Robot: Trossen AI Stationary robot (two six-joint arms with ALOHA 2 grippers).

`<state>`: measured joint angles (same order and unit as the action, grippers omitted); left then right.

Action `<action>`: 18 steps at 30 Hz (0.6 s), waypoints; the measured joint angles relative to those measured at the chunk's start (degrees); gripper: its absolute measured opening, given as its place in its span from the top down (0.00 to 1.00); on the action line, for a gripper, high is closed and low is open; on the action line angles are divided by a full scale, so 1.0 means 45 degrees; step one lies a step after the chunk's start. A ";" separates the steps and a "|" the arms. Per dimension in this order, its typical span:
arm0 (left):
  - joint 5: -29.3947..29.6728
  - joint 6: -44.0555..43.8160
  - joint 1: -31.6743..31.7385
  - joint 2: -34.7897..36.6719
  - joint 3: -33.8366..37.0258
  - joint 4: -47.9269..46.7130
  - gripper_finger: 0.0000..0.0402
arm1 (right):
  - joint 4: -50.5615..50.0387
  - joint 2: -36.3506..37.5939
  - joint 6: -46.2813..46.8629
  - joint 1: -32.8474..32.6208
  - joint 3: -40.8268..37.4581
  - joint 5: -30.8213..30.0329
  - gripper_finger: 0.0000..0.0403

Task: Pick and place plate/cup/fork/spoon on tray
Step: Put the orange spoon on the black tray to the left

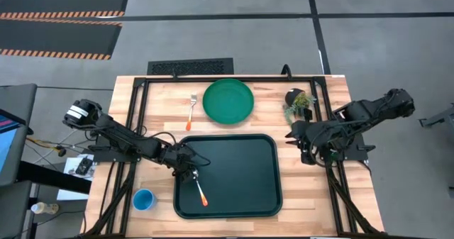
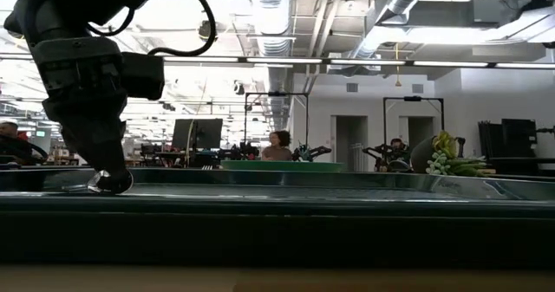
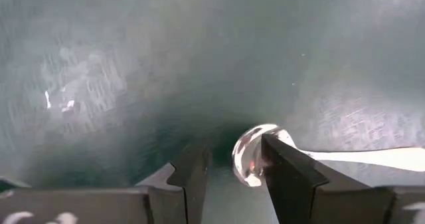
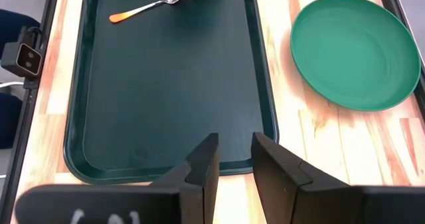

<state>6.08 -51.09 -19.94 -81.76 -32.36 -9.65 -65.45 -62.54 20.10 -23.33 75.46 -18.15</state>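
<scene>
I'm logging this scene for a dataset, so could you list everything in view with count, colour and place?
tray: one, dark green, table's centre front
spoon: one, silver with orange handle, on the tray's left part
plate: one, green, on the table behind the tray
fork: one, silver with orange handle, left of the plate
cup: one, blue, on the table left of the tray
plant pot: one, dark with green plant, right of the plate
left gripper: at the spoon's bowl, open
right gripper: right of the tray, open, empty
</scene>
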 joint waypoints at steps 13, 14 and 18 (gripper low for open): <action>-0.0630 -0.0125 0.0014 0.0005 0.0000 0.0029 0.91 | -0.0015 0.0000 -0.0140 0.0039 0.0005 -0.0046 0.72; -0.0625 -0.0134 0.0015 0.0005 0.0000 0.0034 0.94 | -0.0015 0.0000 -0.0136 0.0039 0.0005 -0.0049 0.72; -0.0639 -0.0150 0.0015 0.0029 -0.0015 0.0118 0.98 | -0.0015 0.0000 -0.0136 0.0039 0.0005 -0.0051 0.72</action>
<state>3.20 -51.77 -19.88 -81.62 -32.42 -9.12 -65.52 -62.54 19.49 -23.16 75.48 -18.38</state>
